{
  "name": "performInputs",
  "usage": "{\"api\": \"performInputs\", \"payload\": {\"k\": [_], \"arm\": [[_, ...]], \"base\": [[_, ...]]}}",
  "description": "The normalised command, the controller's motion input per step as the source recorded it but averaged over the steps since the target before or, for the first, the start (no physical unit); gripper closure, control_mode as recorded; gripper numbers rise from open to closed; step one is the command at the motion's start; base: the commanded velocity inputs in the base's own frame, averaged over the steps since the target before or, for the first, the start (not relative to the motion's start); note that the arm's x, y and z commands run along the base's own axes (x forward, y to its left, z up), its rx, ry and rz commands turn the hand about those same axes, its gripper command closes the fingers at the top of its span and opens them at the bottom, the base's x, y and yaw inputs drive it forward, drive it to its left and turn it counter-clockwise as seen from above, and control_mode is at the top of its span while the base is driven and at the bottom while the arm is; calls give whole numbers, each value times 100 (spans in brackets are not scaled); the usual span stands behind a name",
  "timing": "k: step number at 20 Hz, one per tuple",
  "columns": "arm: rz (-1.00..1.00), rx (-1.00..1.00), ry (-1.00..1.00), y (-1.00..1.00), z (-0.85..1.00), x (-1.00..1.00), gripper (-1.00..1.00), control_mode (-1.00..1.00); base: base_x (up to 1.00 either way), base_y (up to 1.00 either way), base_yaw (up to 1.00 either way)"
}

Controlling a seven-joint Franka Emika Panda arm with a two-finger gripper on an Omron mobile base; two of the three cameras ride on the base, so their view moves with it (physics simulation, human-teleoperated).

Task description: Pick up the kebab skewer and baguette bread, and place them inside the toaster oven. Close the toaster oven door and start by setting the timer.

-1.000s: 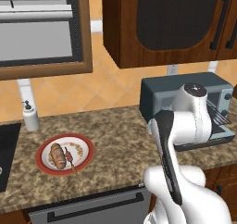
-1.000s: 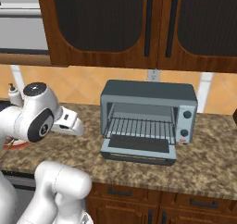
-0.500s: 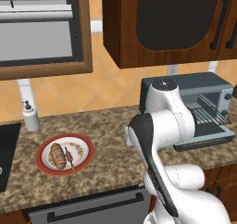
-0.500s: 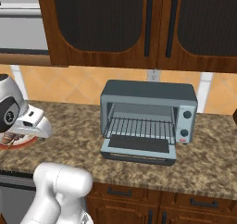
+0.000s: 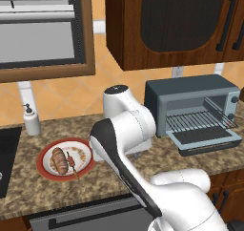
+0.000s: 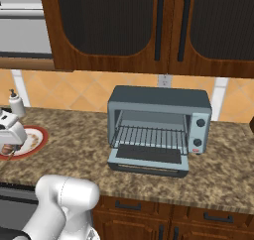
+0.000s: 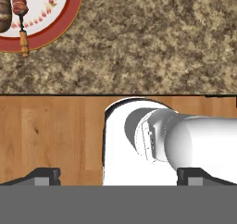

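Hand view, hand [image 7: 118, 183]: two dark finger tips stand wide apart at the bottom edge, nothing between them; hangs over the front edge of the surface [image 7: 139, 42], wooden floor below.
Plate [image 5: 66, 158]: red-rimmed, on the surface left of the arm; sits in the top left corner of the hand view, well off the hand's line.
Kebab skewer [image 7: 20, 12]: lies on the plate, wooden end poking over the rim toward the surface edge.
Baguette bread [image 5: 58, 160]: on the same plate, just beside the skewer, possibly touching.
Toaster oven [image 6: 158, 126]: far right on the surface, well apart from the plate; wire rack bare.
Toaster oven door [image 6: 149, 159]: dropped open, flat.
Risk, grasp: skewer is thin and close to the loaf; a descent off-centre could nudge the bread or clip the plate rim.
Risk, slip: fingers closing on the stick, not the meat, may let it pivot or roll.
Risk, carry: long traverse to the oven; a loosely held skewer could drop.
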Motion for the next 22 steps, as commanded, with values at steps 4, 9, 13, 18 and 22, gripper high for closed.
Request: {"api": "performInputs", "payload": {"k": [4,9,13,18,22], "arm": [[2,0,5,79,-36,29,-100,-100],[0,-1,0,83,-57,58,-100,-100],[0,0,0,58,-13,60,-100,-100],[0,-1,0,49,-8,53,-100,-100],[0,-1,0,38,-40,38,-100,-100]], "base": [[0,0,0],[0,0,0],[0,0,0],[0,0,0],[0,0,0]]}}
